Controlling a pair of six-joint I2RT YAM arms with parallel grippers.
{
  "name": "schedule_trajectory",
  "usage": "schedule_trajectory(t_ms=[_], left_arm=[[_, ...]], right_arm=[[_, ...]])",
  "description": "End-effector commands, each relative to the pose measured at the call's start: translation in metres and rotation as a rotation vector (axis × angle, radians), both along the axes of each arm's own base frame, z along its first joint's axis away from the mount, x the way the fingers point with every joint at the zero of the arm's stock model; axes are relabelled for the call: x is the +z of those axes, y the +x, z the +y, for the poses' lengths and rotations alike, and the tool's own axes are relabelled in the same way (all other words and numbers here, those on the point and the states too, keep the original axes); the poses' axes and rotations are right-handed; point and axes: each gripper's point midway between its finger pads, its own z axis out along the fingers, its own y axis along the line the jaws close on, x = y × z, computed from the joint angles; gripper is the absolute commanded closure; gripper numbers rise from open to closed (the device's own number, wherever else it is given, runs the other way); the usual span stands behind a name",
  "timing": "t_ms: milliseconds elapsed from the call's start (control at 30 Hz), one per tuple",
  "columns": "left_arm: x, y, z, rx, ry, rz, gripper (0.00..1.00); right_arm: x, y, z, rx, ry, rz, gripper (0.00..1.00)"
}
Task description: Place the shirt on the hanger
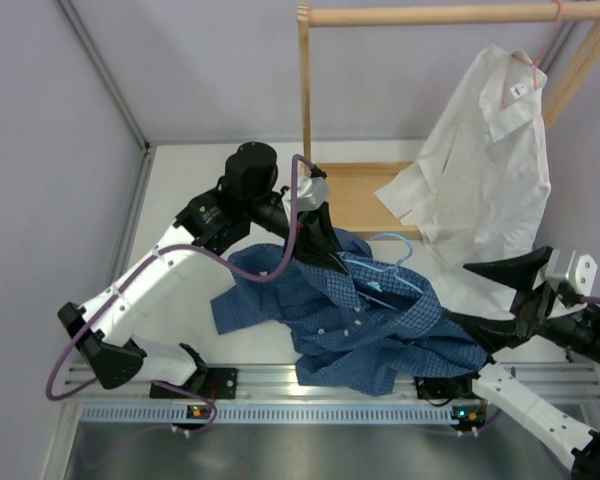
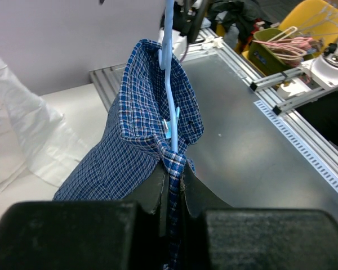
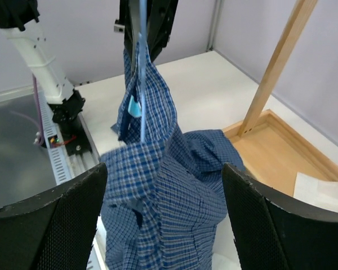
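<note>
One shirt (image 2: 135, 129) clamped in left fingers (image 2: 149, 197) (hanger (image 2: 168, 84) threaded inside), right fingers (image 3: 50, 214) apart

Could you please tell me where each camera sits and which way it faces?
Top: above, behind the arms, looking down at the table; both arms show.
Left wrist: on the left tool, looking along shut fingers pinching shirt and hanger.
Right wrist: on the right tool, looking between open fingers.
All share the shirt.

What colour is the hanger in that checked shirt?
Light blue hanger, clearest in left wrist view.
</note>
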Motion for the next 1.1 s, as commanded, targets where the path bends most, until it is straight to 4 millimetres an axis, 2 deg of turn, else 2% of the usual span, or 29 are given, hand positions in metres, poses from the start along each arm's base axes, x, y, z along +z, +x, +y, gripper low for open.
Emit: schedule_trajectory(t_ms=[0, 100, 167, 233, 333, 433, 533, 567, 600, 633, 733, 767, 800, 867, 933, 967, 1000, 1067], left_arm=[[0.027, -0.032, 0.023, -0.163, -0.105, -0.068, 1.0], [0.034, -0.036, 0.025, -0.177, -0.118, -0.078, 1.0], [0.035, -0.038, 0.027, -0.192, -0.123, -0.08, 1.0], [0.037, -0.04, 0.028, -0.205, -0.129, -0.083, 1.0], [0.037, -0.041, 0.028, -0.2, -0.127, -0.083, 1.0], [0.036, -0.039, 0.026, -0.185, -0.122, -0.081, 1.0], [0.037, -0.037, 0.026, -0.167, -0.124, -0.088, 1.0], [0.038, -0.037, 0.026, -0.164, -0.127, -0.093, 1.0], [0.038, -0.036, 0.025, -0.157, -0.124, -0.092, 1.0], [0.039, -0.035, 0.025, -0.147, -0.122, -0.092, 1.0], [0.042, -0.027, 0.02, -0.082, -0.109, -0.089, 1.0], [0.042, -0.02, 0.015, -0.035, -0.102, -0.09, 1.0], [0.046, -0.015, 0.013, 0.002, -0.103, -0.096, 1.0], [0.051, 0.0, 0.007, 0.118, -0.099, -0.097, 0.85], [0.061, 0.014, 0.004, 0.225, -0.119, -0.1, 0.66], [0.068, 0.023, 0.004, 0.303, -0.137, -0.119, 0.62], [0.073, 0.029, 0.006, 0.35, -0.147, -0.129, 0.4], [0.092, 0.038, 0.013, 0.467, -0.177, -0.116, 0.14]], right_arm=[[-0.036, -0.004, 0.003, 0.048, -0.102, 0.096, 0.21], [-0.039, -0.013, 0.022, 0.175, -0.105, 0.12, 0.23], [-0.042, -0.02, 0.033, 0.266, -0.112, 0.139, 0.3], [-0.047, -0.012, 0.042, 0.282, -0.123, 0.153, 0.31], [-0.045, -0.018, 0.052, 0.367, -0.109, 0.14, 0.36], [-0.043, -0.028, 0.058, 0.445, -0.087, 0.134, 0.48], [-0.047, -0.029, 0.058, 0.453, -0.088, 0.132, 0.71], [-0.048, -0.026, 0.057, 0.433, -0.092, 0.13, 0.86], [-0.049, -0.025, 0.055, 0.418, -0.09, 0.124, 0.95], [-0.049, -0.023, 0.054, 0.399, -0.09, 0.118, 1.0], [-0.041, -0.014, 0.045, 0.304, -0.073, 0.088, 1.0], [-0.037, -0.005, 0.04, 0.235, -0.062, 0.078, 1.0], [-0.027, -0.002, 0.035, 0.193, -0.042, 0.056, 1.0], [-0.016, 0.011, 0.025, 0.09, -0.021, 0.039, 1.0], [0.003, 0.016, 0.014, 0.011, 0.018, 0.012, 1.0], [0.008, 0.025, 0.006, -0.059, 0.028, 0.007, 1.0], [0.02, 0.026, -0.002, -0.099, 0.052, -0.012, 1.0], [0.029, 0.037, -0.015, -0.205, 0.08, -0.014, 1.0]])
